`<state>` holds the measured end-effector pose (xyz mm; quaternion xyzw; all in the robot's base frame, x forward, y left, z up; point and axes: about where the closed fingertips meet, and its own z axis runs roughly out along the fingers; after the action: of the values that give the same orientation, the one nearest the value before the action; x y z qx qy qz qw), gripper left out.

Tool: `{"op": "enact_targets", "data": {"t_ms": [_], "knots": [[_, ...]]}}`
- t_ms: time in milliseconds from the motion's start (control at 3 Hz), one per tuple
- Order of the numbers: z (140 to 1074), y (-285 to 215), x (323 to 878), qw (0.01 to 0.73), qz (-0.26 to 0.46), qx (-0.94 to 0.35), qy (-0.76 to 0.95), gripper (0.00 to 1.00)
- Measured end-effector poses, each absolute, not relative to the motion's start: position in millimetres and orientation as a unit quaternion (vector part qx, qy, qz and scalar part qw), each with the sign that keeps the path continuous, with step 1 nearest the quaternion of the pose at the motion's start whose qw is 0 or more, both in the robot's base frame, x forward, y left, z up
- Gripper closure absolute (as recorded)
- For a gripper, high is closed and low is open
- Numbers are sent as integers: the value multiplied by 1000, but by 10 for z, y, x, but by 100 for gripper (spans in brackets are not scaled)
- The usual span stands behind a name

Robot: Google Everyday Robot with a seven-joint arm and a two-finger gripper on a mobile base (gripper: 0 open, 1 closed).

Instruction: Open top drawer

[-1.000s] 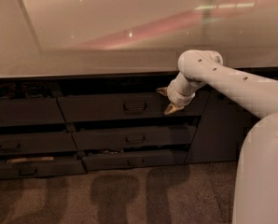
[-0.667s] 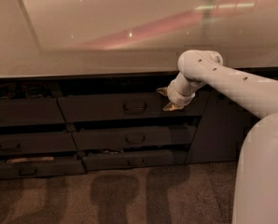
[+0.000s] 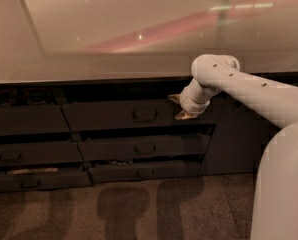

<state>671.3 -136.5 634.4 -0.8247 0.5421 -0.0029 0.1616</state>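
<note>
The top drawer (image 3: 114,116) is the wide dark grey front just under the countertop, with a small black loop handle (image 3: 145,115) at its centre. A dark gap shows above its front. My gripper (image 3: 179,107) is at the drawer's right part, a short way right of the handle and level with it. Its two tan fingertips (image 3: 183,116) stand apart, one above the other, with nothing between them. The white arm (image 3: 239,86) reaches in from the right.
Two shallower dark drawers (image 3: 145,148) lie below the top one, and more drawers (image 3: 24,120) stack at the left. A dark cabinet door (image 3: 229,139) stands at the right. The pale countertop (image 3: 114,39) overhangs above. Carpet floor (image 3: 139,209) lies in front.
</note>
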Motion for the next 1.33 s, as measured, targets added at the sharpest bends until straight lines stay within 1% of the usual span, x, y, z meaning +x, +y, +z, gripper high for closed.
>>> {"op": "enact_targets", "data": {"t_ms": [333,1333], "knots": [[6373,-1379,6689,165,-13,-826,539,100],[6447,-1380,6677,164,-12,-827,538,100]]}}
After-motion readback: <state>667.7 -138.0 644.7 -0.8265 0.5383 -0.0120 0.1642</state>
